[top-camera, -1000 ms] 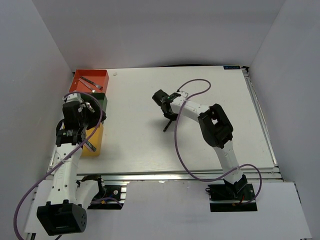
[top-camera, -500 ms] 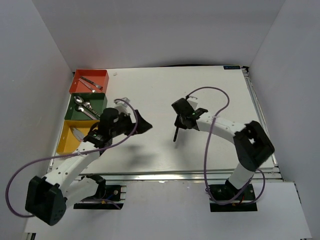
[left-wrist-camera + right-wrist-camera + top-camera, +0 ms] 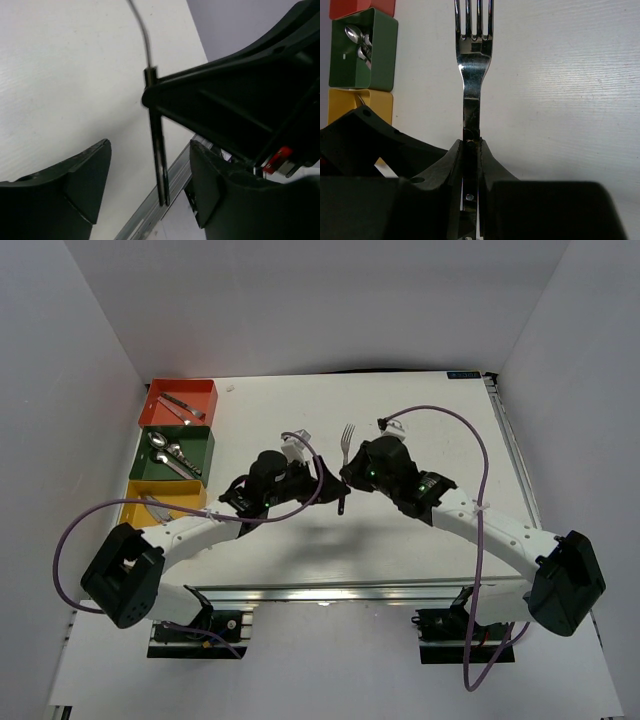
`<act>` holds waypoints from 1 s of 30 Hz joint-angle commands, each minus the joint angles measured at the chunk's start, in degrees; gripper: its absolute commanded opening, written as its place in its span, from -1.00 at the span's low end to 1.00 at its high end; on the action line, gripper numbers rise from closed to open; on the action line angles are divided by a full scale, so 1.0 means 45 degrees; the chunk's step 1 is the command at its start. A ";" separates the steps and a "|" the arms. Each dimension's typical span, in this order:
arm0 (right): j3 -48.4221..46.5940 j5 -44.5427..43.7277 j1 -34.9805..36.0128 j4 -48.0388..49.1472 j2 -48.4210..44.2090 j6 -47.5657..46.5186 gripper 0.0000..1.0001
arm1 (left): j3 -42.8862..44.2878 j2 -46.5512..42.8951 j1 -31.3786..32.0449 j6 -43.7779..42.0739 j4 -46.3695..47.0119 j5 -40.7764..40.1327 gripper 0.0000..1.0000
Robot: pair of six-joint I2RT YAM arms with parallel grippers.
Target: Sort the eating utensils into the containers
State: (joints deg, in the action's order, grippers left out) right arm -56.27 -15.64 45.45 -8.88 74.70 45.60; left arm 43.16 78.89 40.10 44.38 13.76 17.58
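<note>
My right gripper (image 3: 351,474) is shut on a fork (image 3: 347,440) with a silver head and a dark handle, and holds it above the table's middle. In the right wrist view the fork (image 3: 472,60) rises straight from the closed gripper (image 3: 471,150). My left gripper (image 3: 337,494) is open, with one finger on each side of the fork's lower handle (image 3: 159,160) and not touching it. The orange-red bin (image 3: 212,400) holds forks, the dark green bin (image 3: 208,445) holds spoons (image 3: 170,454), and the yellow bin (image 3: 135,506) holds a utensil, partly hidden by the left arm.
The three bins stand in a column at the table's left edge. They also show at the left of the right wrist view, green bin (image 3: 385,60) above yellow bin (image 3: 345,105). Purple cables loop over both arms. The table's front rail (image 3: 350,592) lies below the grippers.
The left arm has swung right from the bins to the table's middle. The right gripper has lifted the fork off the table and brought it to the left gripper.
</note>
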 commanded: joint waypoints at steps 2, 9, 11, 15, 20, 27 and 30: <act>0.0044 -0.0099 0.0251 0.0685 -0.0291 -0.0212 -1.00 | 0.0547 0.0358 0.0347 0.0371 0.1277 -0.0021 0.15; -0.0190 -0.0235 0.0310 0.0686 -0.0232 0.0022 -1.00 | 0.0624 0.1354 0.0699 0.0704 0.1825 0.0623 -0.58; -0.0249 -0.0352 0.0310 0.0627 -0.0251 0.0022 -1.00 | 0.0702 0.1394 0.0758 0.0646 0.1728 0.0605 -0.98; -0.0698 -0.1484 -0.0291 -0.1240 -0.0524 -0.0018 0.78 | 0.1655 0.0421 0.0661 -0.0386 -0.1382 -0.2045 -1.00; 0.0257 -0.0998 -0.2753 -0.2614 -0.2124 -0.0094 0.79 | 0.2616 0.0027 -0.2380 0.0233 -0.4422 -0.3496 -1.00; 0.1527 0.0642 -0.3694 -0.2459 -0.3513 -0.2105 0.79 | 0.5854 0.1643 -0.7421 0.0897 -0.6512 -0.4650 -1.00; 0.1859 0.1149 -0.3694 -0.2460 -0.3825 -0.2555 0.79 | 0.8351 0.3966 -0.9413 0.0920 -0.6861 -0.3985 -1.00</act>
State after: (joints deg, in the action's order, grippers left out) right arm -49.21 -14.13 28.64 -19.73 58.65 38.41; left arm 72.55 90.61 2.48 47.83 -12.95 -0.03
